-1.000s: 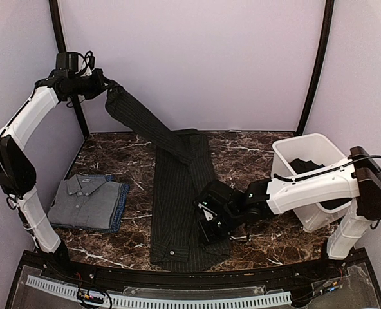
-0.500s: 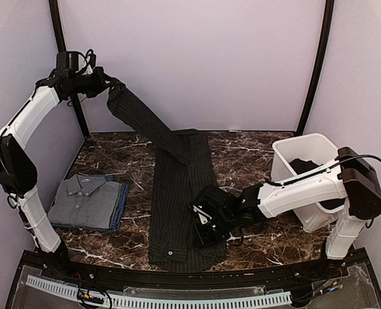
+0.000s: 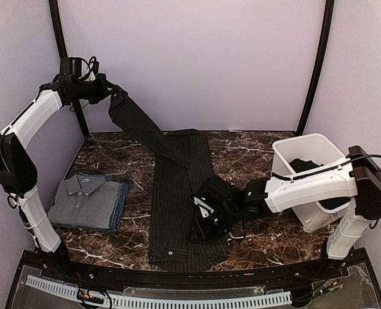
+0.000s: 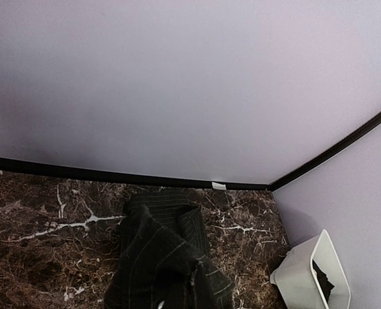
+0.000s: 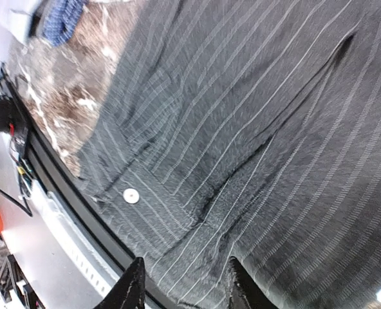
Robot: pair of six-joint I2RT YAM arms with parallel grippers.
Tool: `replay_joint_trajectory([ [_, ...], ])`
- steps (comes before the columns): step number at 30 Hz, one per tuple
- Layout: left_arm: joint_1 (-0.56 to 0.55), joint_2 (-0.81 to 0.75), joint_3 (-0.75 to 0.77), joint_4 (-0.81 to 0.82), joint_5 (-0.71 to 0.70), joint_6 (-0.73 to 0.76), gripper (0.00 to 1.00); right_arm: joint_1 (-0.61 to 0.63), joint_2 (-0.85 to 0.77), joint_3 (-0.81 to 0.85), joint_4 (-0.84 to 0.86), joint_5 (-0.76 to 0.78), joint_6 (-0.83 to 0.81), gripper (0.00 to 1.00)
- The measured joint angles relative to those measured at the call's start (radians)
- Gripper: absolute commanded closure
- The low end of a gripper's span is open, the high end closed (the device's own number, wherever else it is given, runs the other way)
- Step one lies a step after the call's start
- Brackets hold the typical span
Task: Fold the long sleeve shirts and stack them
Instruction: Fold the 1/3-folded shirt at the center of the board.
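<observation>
Your charcoal pinstriped button-up cloth shirt (image 3: 174, 193) lies lengthwise on the dark marbled desk (image 3: 255, 154), one sleeve (image 3: 142, 125) strung up back-left, pinched by the left gripper (image 3: 109, 90), its fingers pressed together. The right gripper (image 5: 184, 273) hovers over the near end, fingers (image 5: 132, 290) spread, holding nothing. You seem mid sleeve-fold; next, lay that sleeve across the body. The left fingers show at the bottom of their wrist view, and the white plastic tub (image 3: 284, 151) half hides dark cloth (image 3: 303, 166).

White shells, black joints and looping cables lead to a black left gripper (image 3: 112, 92) and right gripper (image 3: 199, 226).
</observation>
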Motion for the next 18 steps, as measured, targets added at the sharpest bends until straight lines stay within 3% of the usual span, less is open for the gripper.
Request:
replay_joint_trajectory([
  [3, 0.0, 0.0, 0.0, 0.0, -0.001, 0.0, 1.0, -0.015, -0.068, -0.003, -0.032, 0.037, -0.002, 0.63],
  [9, 0.0, 0.0, 0.0, 0.0, -0.001, 0.0, 1.0, -0.091, -0.201, -0.081, -0.053, 0.125, 0.01, 0.79],
  [18, 0.0, 0.01, 0.0, 0.005, -0.001, 0.0, 1.0, -0.036, -0.16, -0.212, -0.082, 0.137, 0.058, 0.75],
])
